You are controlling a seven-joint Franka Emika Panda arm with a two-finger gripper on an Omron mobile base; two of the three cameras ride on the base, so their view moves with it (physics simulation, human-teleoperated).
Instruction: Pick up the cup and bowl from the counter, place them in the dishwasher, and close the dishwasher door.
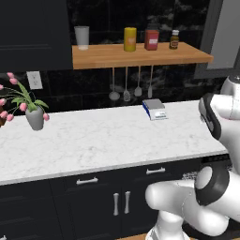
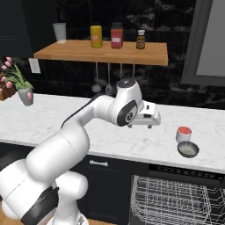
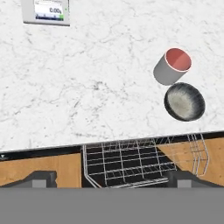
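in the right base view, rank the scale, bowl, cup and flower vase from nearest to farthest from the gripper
1. Scale, just behind the gripper.
2. Cup and bowl, to the right near the counter's front edge; too close to call.
3. Flower vase, far left.

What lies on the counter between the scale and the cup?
Nothing: the hand view shows bare marble between the scale and the cup.

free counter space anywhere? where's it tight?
The counter is bare across the wide stretch between the flower vase and the kitchen scale. Also bare: from the scale forward to the front edge. Crowded spot: cup and bowl sit close together near the edge, above the dishwasher rack.
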